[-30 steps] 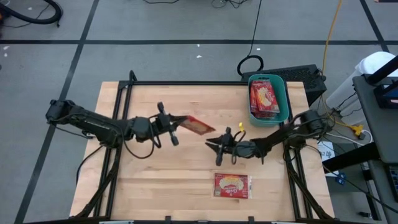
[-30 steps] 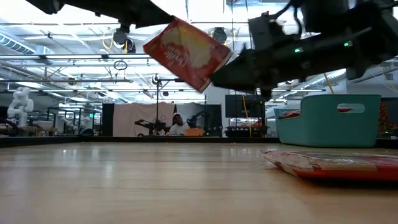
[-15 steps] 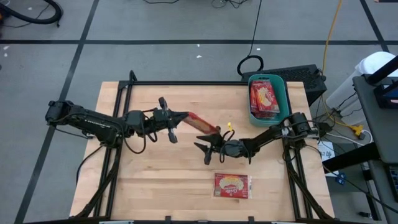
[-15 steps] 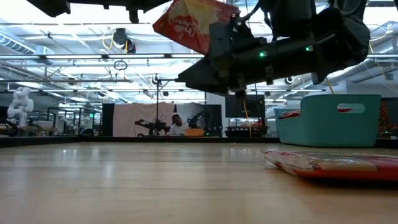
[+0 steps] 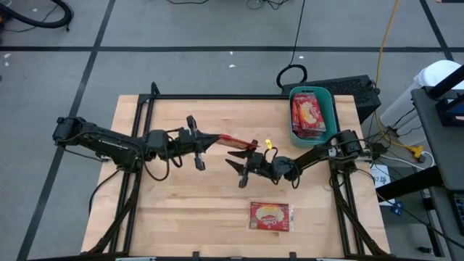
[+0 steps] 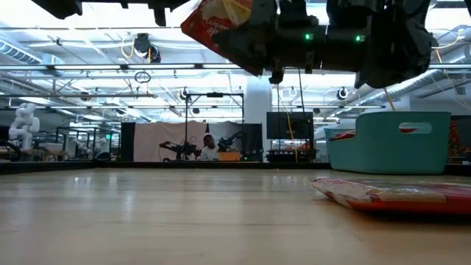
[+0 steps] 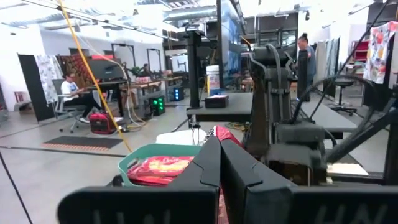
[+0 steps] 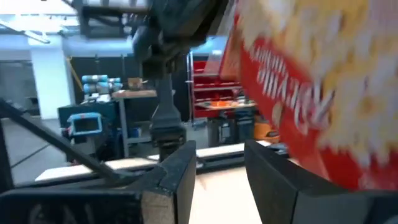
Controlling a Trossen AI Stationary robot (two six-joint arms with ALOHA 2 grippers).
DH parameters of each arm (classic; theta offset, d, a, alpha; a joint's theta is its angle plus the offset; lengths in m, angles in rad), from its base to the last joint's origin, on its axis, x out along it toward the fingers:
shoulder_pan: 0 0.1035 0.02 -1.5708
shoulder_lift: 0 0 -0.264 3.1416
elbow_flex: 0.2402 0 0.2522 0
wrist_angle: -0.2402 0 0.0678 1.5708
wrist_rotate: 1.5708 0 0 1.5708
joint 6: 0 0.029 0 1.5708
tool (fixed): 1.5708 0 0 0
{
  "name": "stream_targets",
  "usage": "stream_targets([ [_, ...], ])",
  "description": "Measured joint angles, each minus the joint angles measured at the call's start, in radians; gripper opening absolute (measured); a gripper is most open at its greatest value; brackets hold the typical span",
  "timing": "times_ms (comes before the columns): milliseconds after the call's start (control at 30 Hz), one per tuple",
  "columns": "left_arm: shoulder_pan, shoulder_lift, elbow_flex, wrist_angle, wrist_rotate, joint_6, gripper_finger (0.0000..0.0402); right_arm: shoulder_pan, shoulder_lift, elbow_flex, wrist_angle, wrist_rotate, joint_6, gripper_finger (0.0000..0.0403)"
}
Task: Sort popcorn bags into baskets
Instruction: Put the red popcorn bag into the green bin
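Left gripper (image 5: 210, 138): held above the middle of the counter (image 5: 181, 210), jaws closed on one end of a popcorn bag (image 5: 233, 140); in the left wrist view the two fingers (image 7: 208, 168) press together with a sliver of red packet showing past them.

Held bag: red, lifted clear of the wood, stretching from the left gripper toward the right one; seen edge-on from above, and high at the top of the low view (image 6: 221, 22).

Right gripper (image 5: 241, 163): just beside the free end of the held bag, a little nearer the front edge of the counter; jaws partly open, with a gap between the fingers (image 8: 177, 171) in the right wrist view. The bag fills the space beside them; I cannot tell whether they touch it.

Bag on the counter (image 5: 270, 216): lies flat, picture side up, near the front edge, well apart from both grippers.

Basket (image 5: 331, 109): teal bin at the counter's far right corner, with red packets (image 5: 307, 114) lying inside.

Background: a person (image 7: 69, 90) sits at a desk in the room beyond.
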Motion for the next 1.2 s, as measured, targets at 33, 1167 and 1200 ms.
stream_targets([
  [33, 0.000, 0.000, 0.000, -0.008, 0.000, 0.000, 0.0001, 0.000, -0.005, 0.000, -0.001, 0.009, -0.005, 0.0128],
  [1167, -0.014, 0.000, 0.000, -0.011, 0.002, -0.064, 0.0003, 0.079, -0.111, -0.002, 0.022, 0.322, -0.324, 0.0226],
  [1200, -0.014, 0.000, 0.000, -0.019, 0.002, -0.064, 0.0003, 0.079, -0.115, -0.002, 0.016, 0.335, -0.320, 0.0227],
])
